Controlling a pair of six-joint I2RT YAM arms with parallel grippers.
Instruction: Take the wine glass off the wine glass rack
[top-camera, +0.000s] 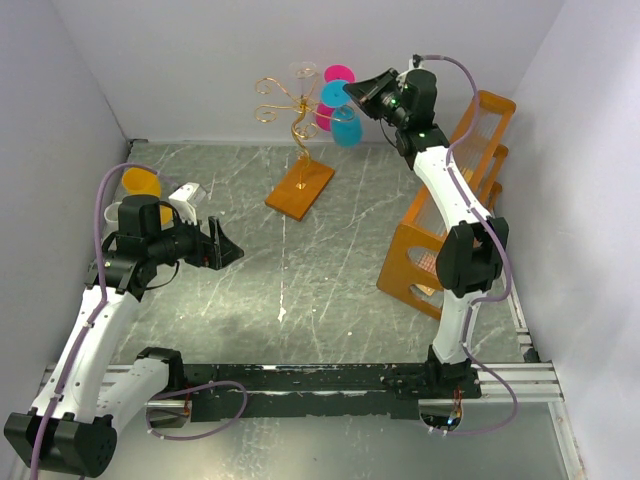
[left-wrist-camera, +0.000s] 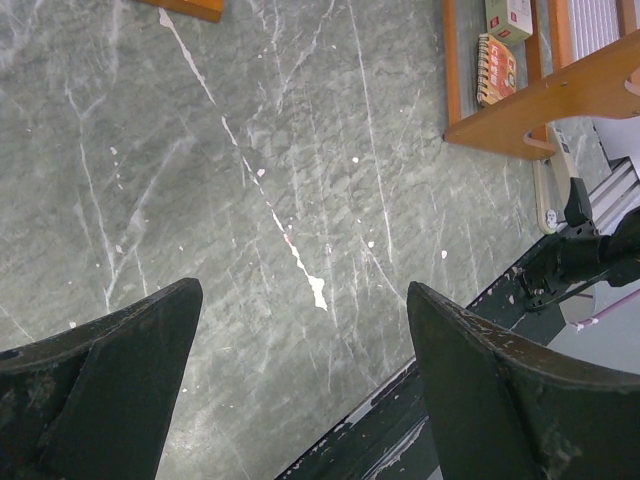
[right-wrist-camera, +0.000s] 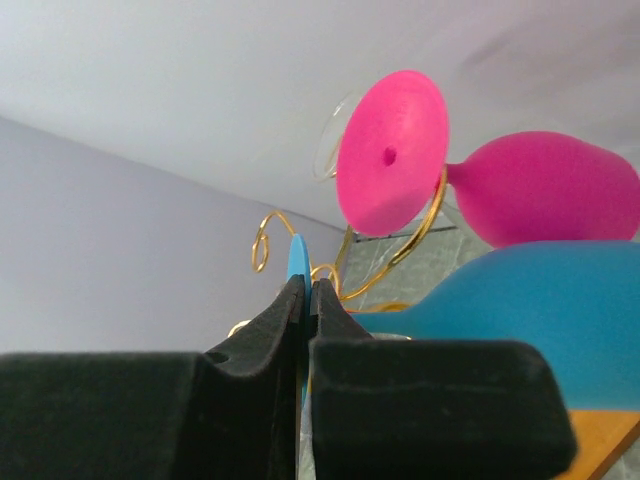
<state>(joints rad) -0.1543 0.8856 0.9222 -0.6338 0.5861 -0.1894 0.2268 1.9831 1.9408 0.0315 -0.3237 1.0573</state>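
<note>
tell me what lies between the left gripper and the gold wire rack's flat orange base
Only bare grey marble tabletop lies between the left gripper and the gold wire wine glass rack, clearest in the top view.

**Grey marble table, four things on it**

The table (top-camera: 300, 290) has a grey-green marbled top with pale veins and a few white flecks; one white streak (left-wrist-camera: 300, 262) runs across the middle. At the far centre stands the rack (top-camera: 299, 189) on its flat orange base, set at a slant to the table's edges. Along the right side stands a big orange frame (top-camera: 405, 262), and in the left wrist view a small red booklet (left-wrist-camera: 495, 68) lies inside it. At the far left are an orange cup (top-camera: 140, 183) and, just beside it, a white thing (top-camera: 186, 197), both partly hidden by the arm. A black strip (top-camera: 320, 378) runs along the near edge.
</note>
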